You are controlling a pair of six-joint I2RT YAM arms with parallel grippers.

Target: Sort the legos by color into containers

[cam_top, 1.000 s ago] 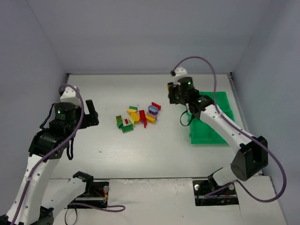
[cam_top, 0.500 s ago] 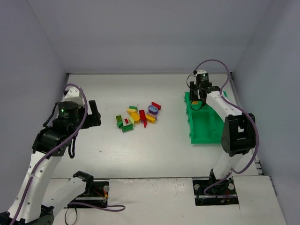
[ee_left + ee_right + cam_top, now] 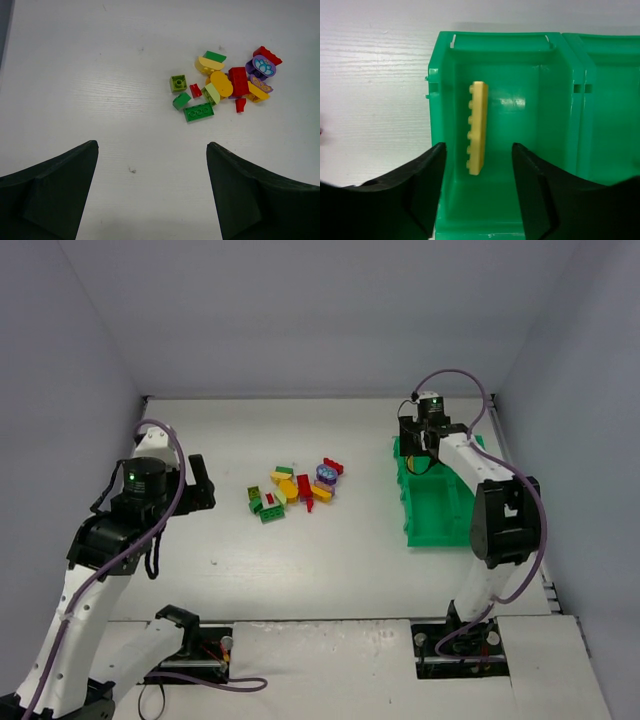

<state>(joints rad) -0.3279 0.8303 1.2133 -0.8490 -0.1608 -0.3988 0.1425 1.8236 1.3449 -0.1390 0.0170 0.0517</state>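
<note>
The legos (image 3: 295,488) lie in a loose pile of yellow, green, red and purple bricks mid-table; the left wrist view shows the same legos (image 3: 225,87) at upper right. My left gripper (image 3: 198,480) hangs open to the left of the pile, and nothing is between its fingers (image 3: 55,190). My right gripper (image 3: 418,445) is over the far left compartment of the green tray (image 3: 440,525). In the right wrist view its jaws (image 3: 477,145) stand open. A long yellow brick (image 3: 478,127) rests on edge inside that compartment, near its left wall (image 3: 436,100), touching neither finger.
White table surface (image 3: 100,75) spreads left of and before the pile. Grey walls enclose the table on three sides. The tray sits near the right wall, and its right far compartment (image 3: 610,110) shows bare green.
My right arm swung from beside the pile to the tray's far left compartment. Its jaws then opened, leaving the yellow brick in the compartment. The left arm barely moved.
</note>
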